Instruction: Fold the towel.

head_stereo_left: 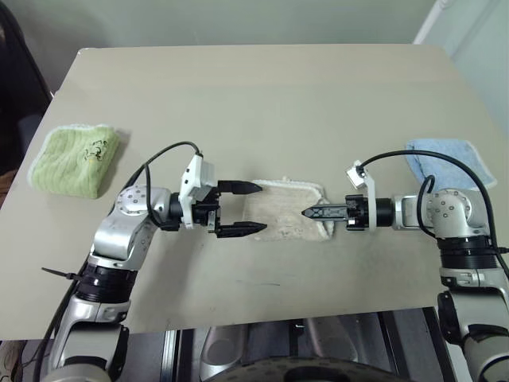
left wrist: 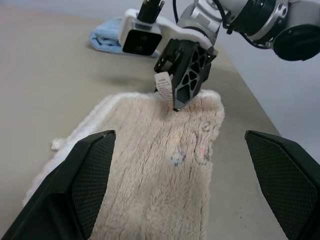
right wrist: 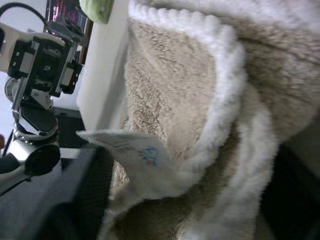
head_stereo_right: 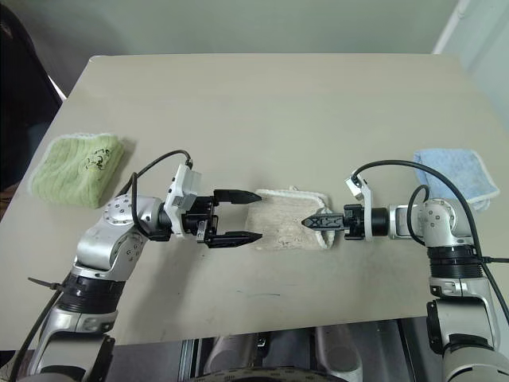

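The beige towel (head_stereo_left: 285,213) lies folded into a small rectangle at the middle of the table (head_stereo_left: 262,95), with a white edging and a small white tag (left wrist: 164,86) at its right end. My left gripper (head_stereo_left: 262,208) is open, level at the towel's left end, one finger (head_stereo_left: 238,189) at the far edge and the other at the near edge. My right gripper (head_stereo_left: 308,212) points left onto the towel's right end. Its fingers (right wrist: 82,200) stand apart with the white-edged corner and the tag between them.
A folded light-green towel (head_stereo_left: 75,157) lies at the table's left edge. A folded light-blue towel (head_stereo_left: 445,159) lies at the right edge, behind my right arm. The table's front edge runs just below both arms.
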Robot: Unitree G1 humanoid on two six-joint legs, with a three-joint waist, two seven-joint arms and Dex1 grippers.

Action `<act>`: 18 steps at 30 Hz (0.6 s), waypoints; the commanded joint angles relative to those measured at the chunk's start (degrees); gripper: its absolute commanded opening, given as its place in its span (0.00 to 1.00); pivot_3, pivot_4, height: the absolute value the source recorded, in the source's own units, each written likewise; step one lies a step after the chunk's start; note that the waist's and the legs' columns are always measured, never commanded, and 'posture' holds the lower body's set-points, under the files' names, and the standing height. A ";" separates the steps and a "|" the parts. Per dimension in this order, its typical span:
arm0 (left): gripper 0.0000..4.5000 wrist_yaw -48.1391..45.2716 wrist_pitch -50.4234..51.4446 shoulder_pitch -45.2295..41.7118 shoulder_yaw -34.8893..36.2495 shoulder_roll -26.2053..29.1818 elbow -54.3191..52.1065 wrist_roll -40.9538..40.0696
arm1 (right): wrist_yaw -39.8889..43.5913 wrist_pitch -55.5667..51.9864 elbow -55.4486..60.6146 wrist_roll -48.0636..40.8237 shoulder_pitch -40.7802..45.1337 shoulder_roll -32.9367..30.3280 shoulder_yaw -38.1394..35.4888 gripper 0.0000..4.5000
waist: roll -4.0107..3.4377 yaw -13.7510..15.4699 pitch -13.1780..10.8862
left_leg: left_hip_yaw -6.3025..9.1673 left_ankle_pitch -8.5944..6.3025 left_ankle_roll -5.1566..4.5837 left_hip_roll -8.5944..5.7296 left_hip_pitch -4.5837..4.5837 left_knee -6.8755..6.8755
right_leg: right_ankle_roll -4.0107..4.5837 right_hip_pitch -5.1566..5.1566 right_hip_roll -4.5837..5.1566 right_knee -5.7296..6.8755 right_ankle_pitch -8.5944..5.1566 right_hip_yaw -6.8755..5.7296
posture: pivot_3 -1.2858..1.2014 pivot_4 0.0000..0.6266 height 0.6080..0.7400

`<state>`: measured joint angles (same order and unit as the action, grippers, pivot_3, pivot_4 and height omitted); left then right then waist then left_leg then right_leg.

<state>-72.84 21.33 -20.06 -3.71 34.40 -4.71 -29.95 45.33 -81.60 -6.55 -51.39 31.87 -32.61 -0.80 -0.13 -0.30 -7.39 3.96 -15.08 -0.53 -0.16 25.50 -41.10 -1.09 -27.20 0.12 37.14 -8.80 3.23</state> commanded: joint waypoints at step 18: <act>1.00 1.48 0.97 -2.42 1.88 -0.68 -0.76 -2.80 | -1.72 -4.02 9.12 -5.31 -2.45 0.60 -10.24 0.01 | 0.00 0.22 0.00 | -0.01 0.01 0.01 -0.01 0.02 0.00 | 0.01 0.01 0.01 0.00 0.00 -0.02 | 0.52 0.24 0.72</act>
<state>-71.87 21.43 -21.24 -3.22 33.94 -4.48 -31.09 44.21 -84.59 -0.28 -54.11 29.21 -31.53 -7.21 -0.13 -0.08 -7.39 3.96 -15.07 -0.53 -0.17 25.52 -41.10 -1.08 -27.18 0.13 37.14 -8.80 3.20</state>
